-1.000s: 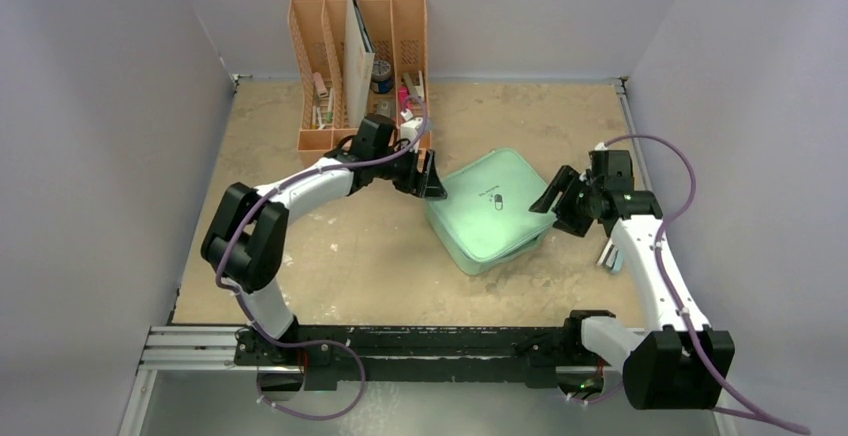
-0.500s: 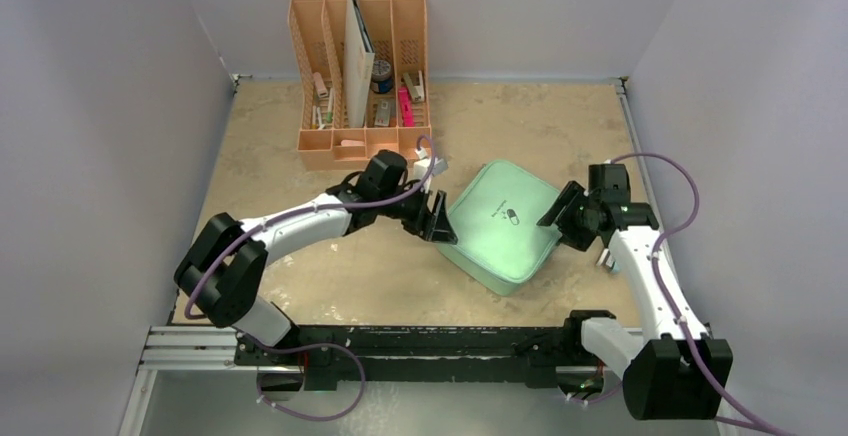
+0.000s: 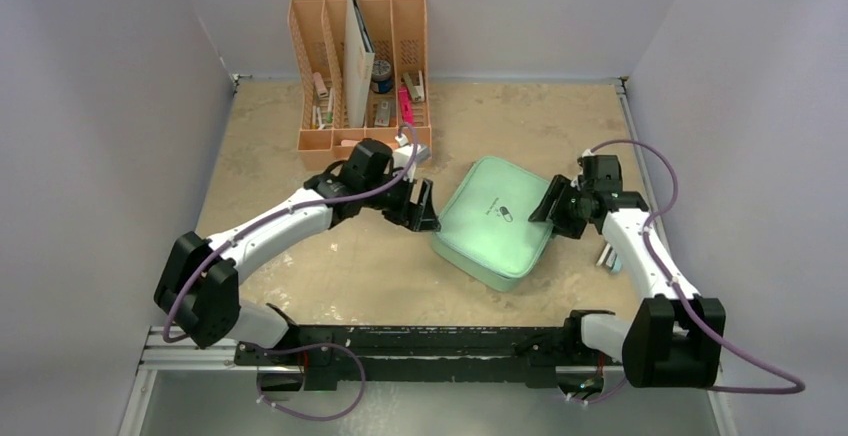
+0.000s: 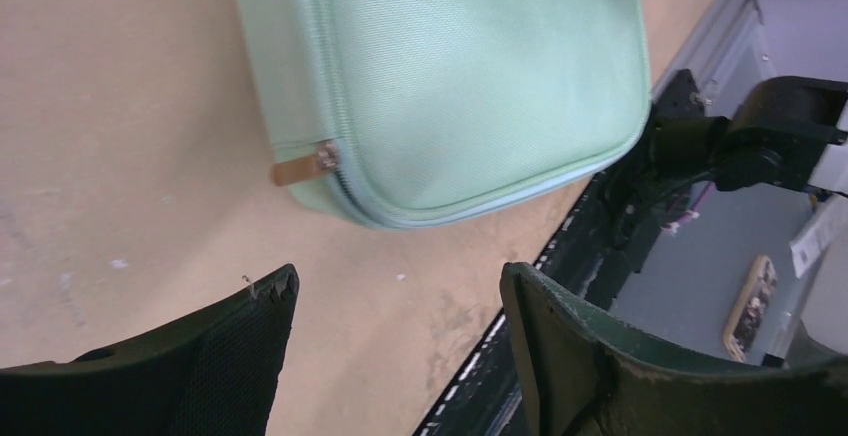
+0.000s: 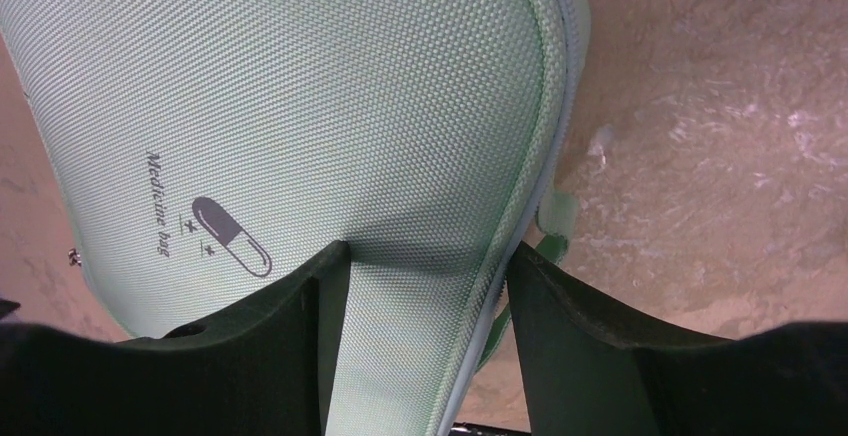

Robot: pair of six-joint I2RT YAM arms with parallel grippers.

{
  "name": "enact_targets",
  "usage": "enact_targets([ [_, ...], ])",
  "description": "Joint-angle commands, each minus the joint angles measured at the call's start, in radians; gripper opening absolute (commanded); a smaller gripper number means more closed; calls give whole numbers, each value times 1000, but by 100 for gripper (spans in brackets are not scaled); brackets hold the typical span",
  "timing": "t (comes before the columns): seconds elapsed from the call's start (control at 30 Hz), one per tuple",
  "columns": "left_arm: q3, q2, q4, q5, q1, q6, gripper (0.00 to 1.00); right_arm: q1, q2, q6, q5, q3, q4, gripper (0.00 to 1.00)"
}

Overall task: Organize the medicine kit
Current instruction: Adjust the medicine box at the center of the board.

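On sandy table [image 3: 300,156]: closed mint-green rounded-square fabric zip medicine kit [image 3: 495,221], lying flat between both arms. Right gripper [image 3: 552,206]: astride kit's right edge, jaws parted; clamped or not, cannot tell. Left gripper [image 3: 425,211]: spread, empty, just left of kit. Facing left gripper: tan zipper pull [image 4: 300,166].

Pretty clearly a robotics lab test cell, not anybody's home or office. Two white-and-black robot arms, the left arm [image 3: 290,218] and the right arm [image 3: 640,256], are bolted to an aluminium rail [image 3: 200,346] along the near edge of a scuffed, stained tan surface [image 3: 350,266], and purple cables [image 3: 668,181] loop off them. Plain grey walls [image 3: 100,106] box the surface in on three sides. The only everyday-looking bit is a peach-orange desk organizer [image 3: 310,56] standing at the back, slots partly filled.
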Motion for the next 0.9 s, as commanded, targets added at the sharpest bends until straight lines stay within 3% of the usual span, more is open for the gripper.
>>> enact_targets([
  [0.0,38,-7,-97,31,90,109,73,1,39,-76,-72,27,54,60],
  [0.17,52,17,-103,182,119,384,75,28,89,-128,-128,51,89,60],
  [0.27,16,4,-78,320,108,659,76,50,121,-129,-131,70,102,59],
  [0.43,-43,-34,15,231,107,857,77,75,157,-131,-107,89,99,59],
  [0.6,-13,56,-30,284,107,1139,71,75,134,-118,-52,99,73,59],
  [0.73,-32,107,12,319,108,1264,60,75,108,-101,-64,89,61,60],
  [0.87,-48,133,83,291,107,1288,58,75,86,-74,-47,74,46,61],
])
